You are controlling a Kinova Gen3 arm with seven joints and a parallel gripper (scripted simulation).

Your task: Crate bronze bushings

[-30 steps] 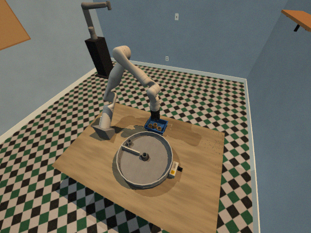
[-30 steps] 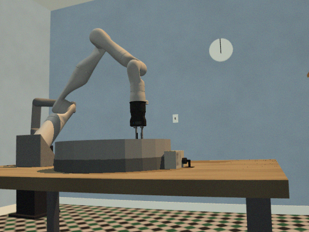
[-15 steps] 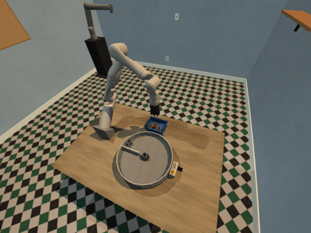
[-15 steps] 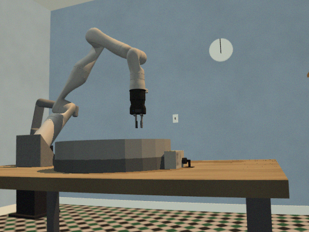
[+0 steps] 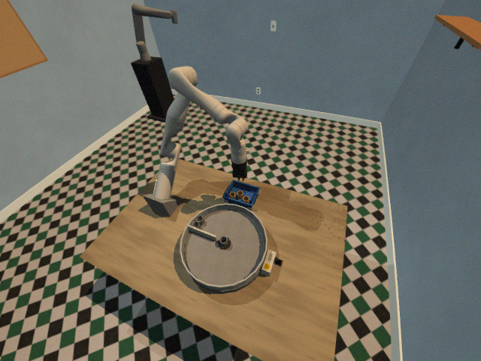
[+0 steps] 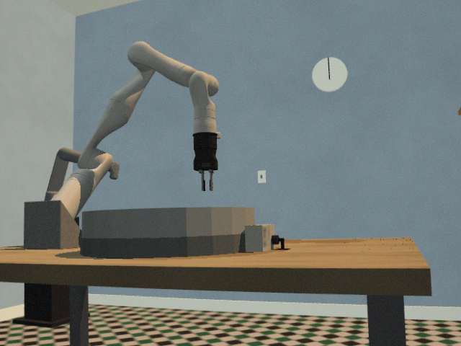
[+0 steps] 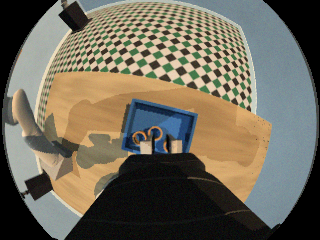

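My gripper hangs well above the blue crate, fingers pointing down. They stand a little apart with nothing between them. Three bronze bushings lie in the crate; all three show in the wrist view just past the fingertips. The grey turning table sits in front of the crate. Two steel bushings rest by its far-left rim at the end of a pale bar, and another dark grey ring sits at its centre. No bronze bushing shows on it.
A small control box sits against the turning table's right side. The arm's grey base block stands at the table's back left. The wooden table ends just behind the crate.
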